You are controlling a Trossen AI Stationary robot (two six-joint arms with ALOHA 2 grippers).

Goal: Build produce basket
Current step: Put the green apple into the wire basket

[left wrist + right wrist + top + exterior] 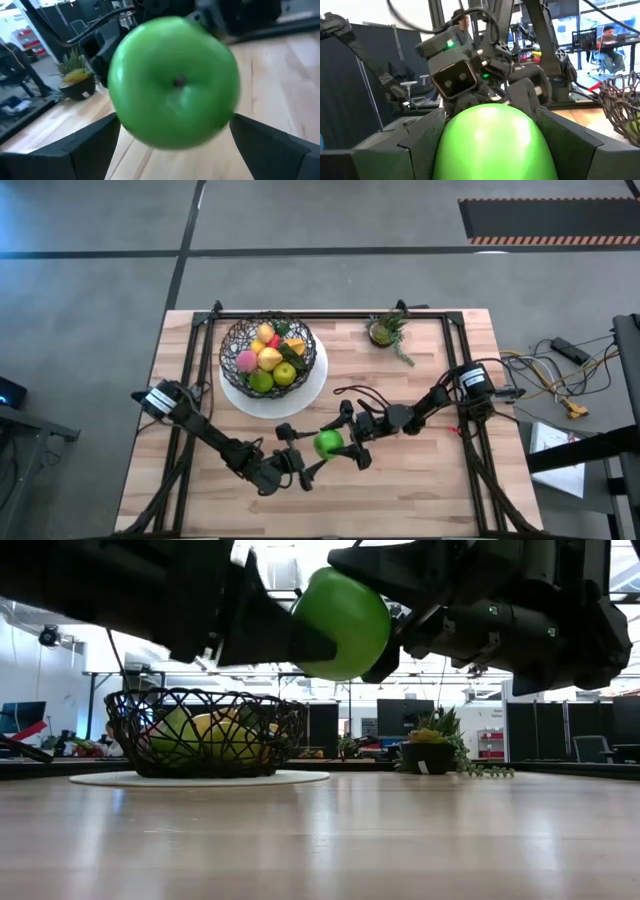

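A green apple [328, 443] hangs in the air above the table's middle, near the front. My right gripper [345, 438] reaches in from the right and is shut on it. My left gripper [312, 460] comes from the left and is open. Its two fingers [85, 150] stand on either side of the apple [175, 82], whose stem dimple faces the left wrist. The basket [268, 350], a black wire bowl, stands on a white plate [312, 385] at the far left. It holds several pieces of produce [270, 360]: yellow, green, pink and orange ones. My right gripper pinches the apple by two opposite sides [449, 145] between its two fingers [420, 145]. The fingers come roughly level from the table's right side. The apple [340, 620] is lifted well clear of the table.
A small potted plant [386, 330] stands at the back edge of the table, a little right of centre. Bare wood [330, 840] lies below the apple and toward the front edge. Cables [555, 380] lie off the table's right side. People sit in the room beyond [607, 37].
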